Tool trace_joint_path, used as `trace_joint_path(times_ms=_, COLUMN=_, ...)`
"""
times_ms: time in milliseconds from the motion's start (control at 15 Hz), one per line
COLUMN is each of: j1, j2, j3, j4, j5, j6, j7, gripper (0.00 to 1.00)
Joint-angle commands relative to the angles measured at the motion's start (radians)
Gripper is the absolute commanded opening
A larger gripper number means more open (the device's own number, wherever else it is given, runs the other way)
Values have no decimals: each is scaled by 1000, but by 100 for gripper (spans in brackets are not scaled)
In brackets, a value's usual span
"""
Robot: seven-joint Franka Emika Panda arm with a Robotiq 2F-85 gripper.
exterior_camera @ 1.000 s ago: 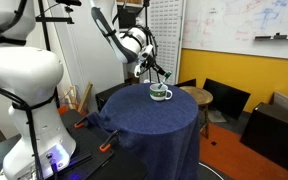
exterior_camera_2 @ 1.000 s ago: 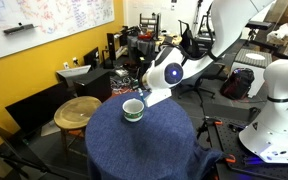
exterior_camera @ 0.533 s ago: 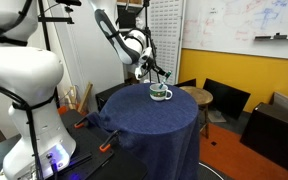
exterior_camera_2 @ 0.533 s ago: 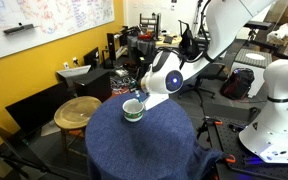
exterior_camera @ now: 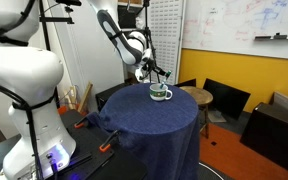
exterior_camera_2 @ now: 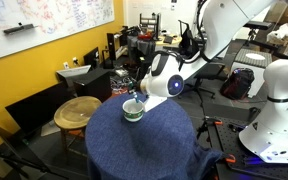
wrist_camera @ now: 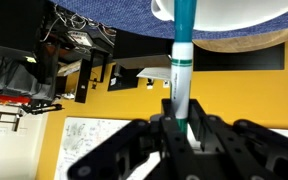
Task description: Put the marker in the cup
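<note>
The cup [exterior_camera: 161,94] is a squat white mug with a dark green band, standing on the blue-covered round table [exterior_camera: 149,125]; it also shows in an exterior view [exterior_camera_2: 133,110] and as a white rim at the top of the wrist view [wrist_camera: 224,10]. My gripper [wrist_camera: 180,122] is shut on the marker [wrist_camera: 183,55], a teal and white stick pointing toward the cup's rim. In both exterior views the gripper [exterior_camera: 154,75] [exterior_camera_2: 139,97] hangs tilted just above the cup, and the marker is a thin teal line [exterior_camera: 161,77].
A round wooden stool [exterior_camera_2: 77,110] and black chairs [exterior_camera: 224,100] stand beside the table. A large white robot body [exterior_camera: 29,95] is near the table, with orange clamps [exterior_camera: 106,147] on the cloth edge. A cluttered desk [exterior_camera_2: 144,45] lies behind.
The gripper with the marker has barely moved, and the marker tip is still at the cup's rim.
</note>
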Motion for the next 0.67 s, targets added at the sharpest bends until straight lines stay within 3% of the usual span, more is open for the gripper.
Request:
trace_joint_path(times_ms=0, j1=-2, j2=18, j3=10, j4=24, j5=-60, j6=3, j7=66, gripper=5)
trace_joint_path(times_ms=133, j1=-3, j2=19, j3=15, j4=25, j5=-81, j6=4, j7=74, gripper=5)
trace_joint_path(times_ms=200, j1=-3, j2=20, j3=17, j4=25, j5=-85, j6=4, j7=77, gripper=20)
trace_joint_path(times_ms=267, j1=-3, j2=22, j3=19, j4=25, j5=-86, j6=2, j7=73, gripper=46)
trace_joint_path(times_ms=400, j1=-5, j2=23, j3=23, j4=26, j5=-89, j6=5, j7=74, gripper=54)
trace_joint_path(times_ms=600, j1=-7, j2=24, j3=23, j4=27, j5=-88, j6=7, j7=73, gripper=76)
